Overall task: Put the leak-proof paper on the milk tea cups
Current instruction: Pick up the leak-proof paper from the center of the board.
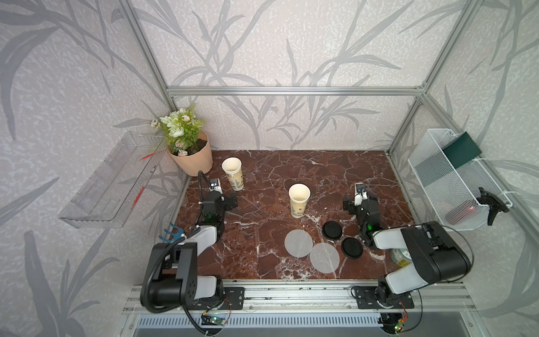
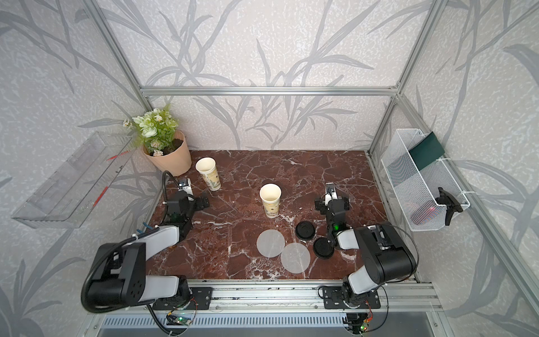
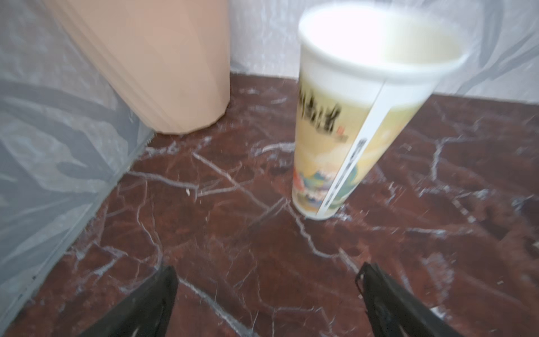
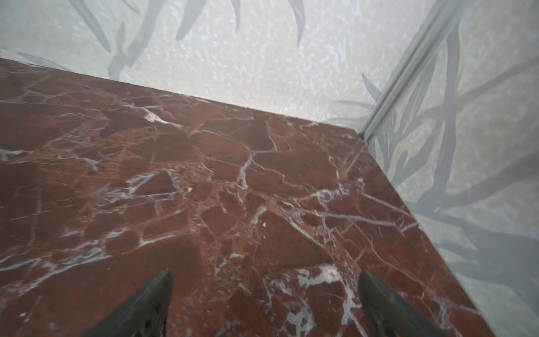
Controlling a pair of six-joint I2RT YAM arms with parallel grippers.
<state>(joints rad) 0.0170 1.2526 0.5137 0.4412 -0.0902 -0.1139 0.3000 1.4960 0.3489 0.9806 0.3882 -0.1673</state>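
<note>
**On the bench (image 1: 320, 169), nothing gripped yet**

Toward the far left corner we find the left pincer (image 3: 265, 271) spread wide and empty. One milk tea cup (image 3: 350, 116) stands upright just ahead of it, beside the flower pot (image 3: 163, 64). The right pincer (image 4: 264, 274) gapes equally wide over bare marble near the right edge. The other milk tea cup (image 1: 299, 201) stands mid-bench. Near the front edge lie one leak-proof paper disc (image 1: 298, 243) and its twin (image 1: 324, 258), flat and side by side, with two black lids (image 1: 332, 230) (image 1: 352, 247) just beside them.
</note>
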